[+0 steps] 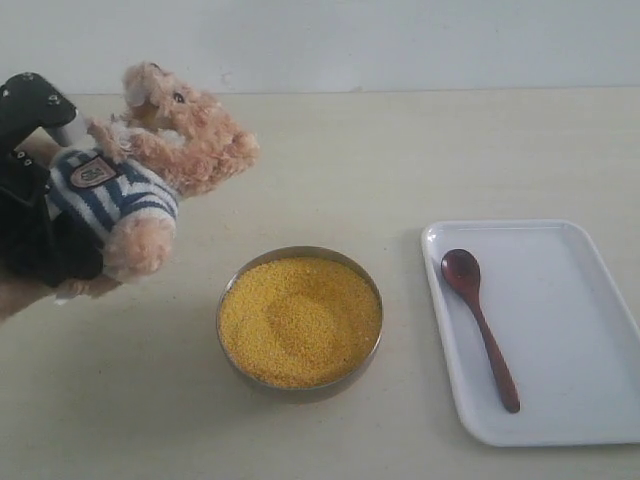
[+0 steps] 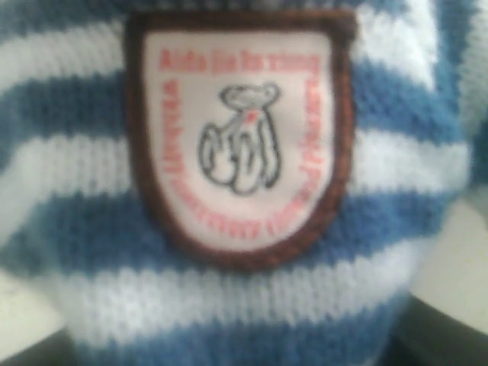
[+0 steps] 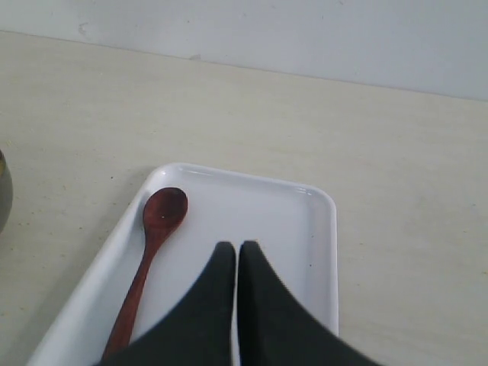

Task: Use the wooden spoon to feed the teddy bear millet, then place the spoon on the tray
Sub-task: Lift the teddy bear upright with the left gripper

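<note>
Hovering closed and empty over the tray (image 3: 267, 221), right fingers (image 3: 227, 297) sit beside the wooden spoon (image 3: 152, 252), handle toward them; left fingers (image 1: 35, 105) clutch the teddy bear (image 1: 150, 170).

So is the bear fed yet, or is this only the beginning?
The wooden spoon lies on the tray, the shut, empty right gripper over it: looks done, or not begun. In hand: the left gripper holds the teddy bear up near the millet. The millet's dip hints at scooping; otherwise feeding is left.
</note>
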### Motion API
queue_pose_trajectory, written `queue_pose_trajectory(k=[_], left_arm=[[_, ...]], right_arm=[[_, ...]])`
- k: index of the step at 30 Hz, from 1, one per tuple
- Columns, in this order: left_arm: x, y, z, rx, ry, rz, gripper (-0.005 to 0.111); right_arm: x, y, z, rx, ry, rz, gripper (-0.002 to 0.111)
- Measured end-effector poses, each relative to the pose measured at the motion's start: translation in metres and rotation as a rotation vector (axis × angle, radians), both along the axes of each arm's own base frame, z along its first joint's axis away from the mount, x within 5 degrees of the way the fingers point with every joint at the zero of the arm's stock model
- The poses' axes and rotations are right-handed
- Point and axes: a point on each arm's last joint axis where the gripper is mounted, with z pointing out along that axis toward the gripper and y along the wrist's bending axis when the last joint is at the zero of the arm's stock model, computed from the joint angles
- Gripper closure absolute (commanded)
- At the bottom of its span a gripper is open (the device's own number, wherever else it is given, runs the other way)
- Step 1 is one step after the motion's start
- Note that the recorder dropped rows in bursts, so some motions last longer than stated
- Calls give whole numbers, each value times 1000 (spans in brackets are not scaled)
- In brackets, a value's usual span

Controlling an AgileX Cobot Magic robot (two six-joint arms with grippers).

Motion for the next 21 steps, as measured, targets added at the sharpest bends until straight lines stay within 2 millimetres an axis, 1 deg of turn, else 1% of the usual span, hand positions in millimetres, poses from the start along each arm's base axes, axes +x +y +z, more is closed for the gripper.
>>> queue_pose_trajectory(k=[2, 5, 8, 11, 13, 14, 17, 18, 20, 21], left_arm=[[-5, 2, 6, 11, -30, -7, 103], [-17, 5, 10, 29, -58, -17, 103], [-28, 7, 12, 34, -81, -19, 103], [-38, 8, 17, 32, -129, -14, 103], [-42, 9, 22, 29, -166, -10, 103], [-44, 10, 25, 28, -182, -8, 103], [-48, 10, 30, 25, -216, -7, 103], [-48, 10, 31, 25, -218, -7, 103], [-49, 11, 30, 25, -225, -4, 103], [-49, 11, 29, 26, -226, -3, 103]], right_arm=[[0, 0, 0, 0, 0, 0, 107], [1, 0, 3, 5, -31, -5, 107], [3, -1, 11, 20, -124, -21, 107], [4, -3, 24, 53, -267, -47, 107], [4, -5, 34, 140, -353, -70, 107], [4, -6, 39, 218, -404, -86, 107], [0, -12, 55, 531, -534, -121, 107], [-1, -13, 58, 606, -549, -122, 107], [-3, -13, 68, 662, -554, -108, 107], [-3, -12, 74, 656, -546, -98, 107]])
